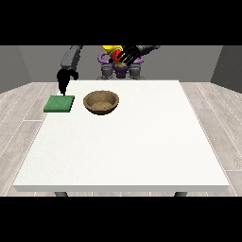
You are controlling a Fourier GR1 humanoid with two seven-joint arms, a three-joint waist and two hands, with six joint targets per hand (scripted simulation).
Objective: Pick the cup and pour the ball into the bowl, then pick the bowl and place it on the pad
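A brown bowl (101, 102) sits upright on the white table (142, 142), toward the far edge; its interior shows only its own speckled brown surface. Just beside the bowl, toward the view's left, lies a flat green pad (59, 104). Above the pad's far edge hangs the hand at the view's left (63, 79), fingers pointing down; whether they are apart or together cannot be told. Well above and beyond the bowl, the hand at the view's right (128, 55) has its fingers curled around a yellow cup (115, 56), raised before the robot's torso; the cup's contents are not visible.
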